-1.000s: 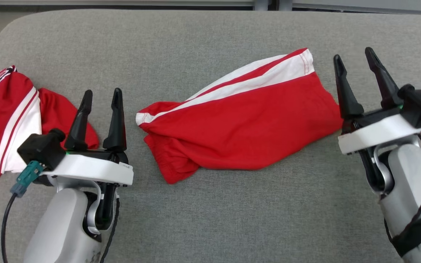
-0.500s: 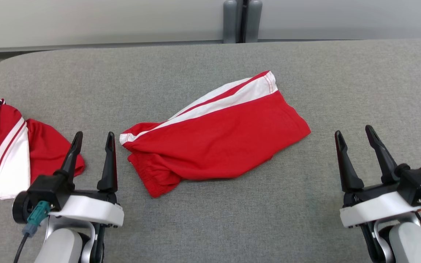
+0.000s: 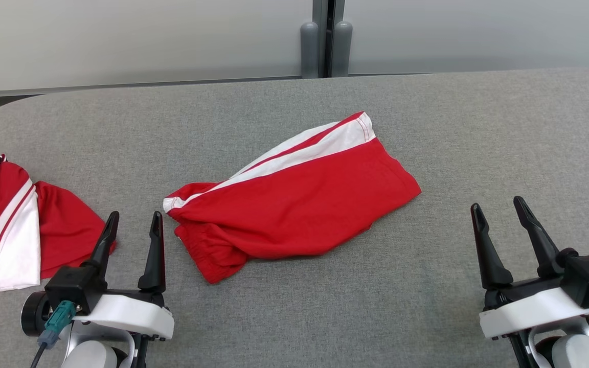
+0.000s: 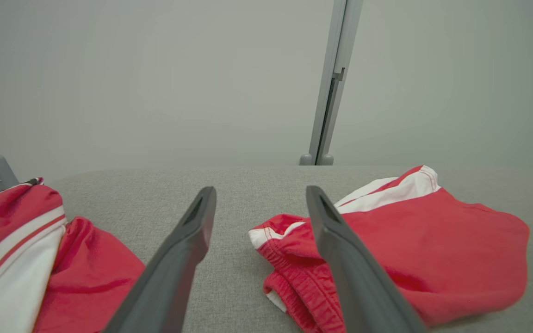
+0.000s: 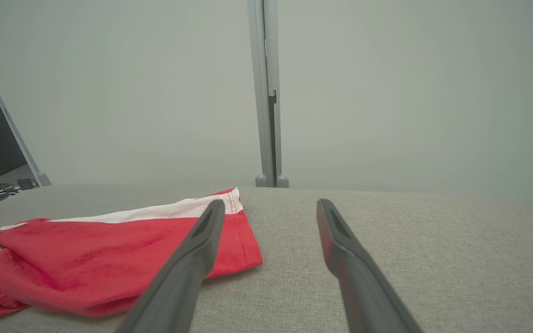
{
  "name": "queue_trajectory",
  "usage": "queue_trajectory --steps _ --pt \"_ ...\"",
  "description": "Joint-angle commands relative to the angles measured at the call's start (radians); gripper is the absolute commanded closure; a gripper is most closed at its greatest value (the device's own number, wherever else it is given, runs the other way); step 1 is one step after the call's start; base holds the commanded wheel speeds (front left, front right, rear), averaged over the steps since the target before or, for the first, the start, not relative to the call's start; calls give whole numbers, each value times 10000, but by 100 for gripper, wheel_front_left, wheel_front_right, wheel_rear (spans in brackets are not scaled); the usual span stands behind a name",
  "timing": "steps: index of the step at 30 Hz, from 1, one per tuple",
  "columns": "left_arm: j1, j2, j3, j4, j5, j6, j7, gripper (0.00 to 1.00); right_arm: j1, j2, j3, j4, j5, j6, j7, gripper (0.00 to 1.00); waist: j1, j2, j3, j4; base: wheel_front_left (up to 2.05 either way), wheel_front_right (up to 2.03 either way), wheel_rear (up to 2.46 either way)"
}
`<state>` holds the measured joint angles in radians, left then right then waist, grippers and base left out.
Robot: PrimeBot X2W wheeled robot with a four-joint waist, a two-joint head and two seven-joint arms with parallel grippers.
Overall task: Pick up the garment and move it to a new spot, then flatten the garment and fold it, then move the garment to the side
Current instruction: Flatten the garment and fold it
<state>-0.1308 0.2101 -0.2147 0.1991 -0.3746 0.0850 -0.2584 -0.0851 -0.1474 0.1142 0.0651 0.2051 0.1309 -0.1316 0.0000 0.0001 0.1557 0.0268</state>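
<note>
The garment (image 3: 294, 209) is a pair of red shorts with a white side stripe, lying folded over in the middle of the grey padded table (image 3: 427, 306). My left gripper (image 3: 136, 217) stands open near the front edge, just left of the waistband end, and touches nothing. My right gripper (image 3: 496, 204) is open too, well off the garment's right corner. In the left wrist view the garment (image 4: 410, 249) lies behind the right finger of the left gripper (image 4: 261, 192). Seen from the right wrist, the garment (image 5: 109, 249) lies left of the open right gripper (image 5: 271, 203).
A second red and white garment (image 3: 3, 225) lies crumpled at the table's left edge, close to my left gripper; it appears in the left wrist view as well (image 4: 30, 249). A grey wall with a post (image 3: 325, 46) stands behind the table.
The head view has tilted up and pulled back, bringing the wall into the picture. Both open grippers have drawn back toward me, the right one away from the garment's right edge. The garment lies unchanged.
</note>
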Motion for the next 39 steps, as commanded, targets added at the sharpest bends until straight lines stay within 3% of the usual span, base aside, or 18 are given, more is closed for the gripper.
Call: queue_trajectory --steps 1,9,16,26,32,36,37,38,39 --pt "19 56 5 -16 -51 41 4 0 61 -16 -18 -53 -51 -3 45 0 0 -1 -10 -1 0 0 0" --pt "-142 91 -87 -51 -54 54 92 0 82 13 -101 -104 -37 -3 192 0 0 -1 72 108 0 0 0" --pt "-705 -74 -296 -208 -40 -64 124 0 -627 -289 -202 511 1 -3 572 0 0 -1 773 683 0 0 0" --pt "-1555 -525 -469 -5 26 -312 -28 0 -3411 -650 876 3702 456 -3 814 0 0 -1 1996 1347 0 0 0" --pt "-1812 -682 -462 257 125 -479 -63 0 -4383 -433 1627 5597 1070 -2 1098 0 0 -1 2136 1458 0 0 0" --pt "-1910 -713 -406 345 164 -511 -67 0 -4625 -278 2224 6092 1591 0 1316 3 0 -1 2132 1405 0 0 0" --pt "-1912 -729 -390 348 176 -535 -69 0 -4693 -243 2368 6214 1783 0 1377 54 0 -1 2120 1375 0 0 0" --pt "-1904 -737 -369 348 205 -557 -71 0 -4788 -255 2506 6338 1922 0 1376 70 0 -1 2116 1343 0 0 0" --pt "-1893 -747 -356 351 234 -584 -70 0 -4863 -257 2622 6438 2085 0 1386 100 0 -1 2113 1318 0 0 0"
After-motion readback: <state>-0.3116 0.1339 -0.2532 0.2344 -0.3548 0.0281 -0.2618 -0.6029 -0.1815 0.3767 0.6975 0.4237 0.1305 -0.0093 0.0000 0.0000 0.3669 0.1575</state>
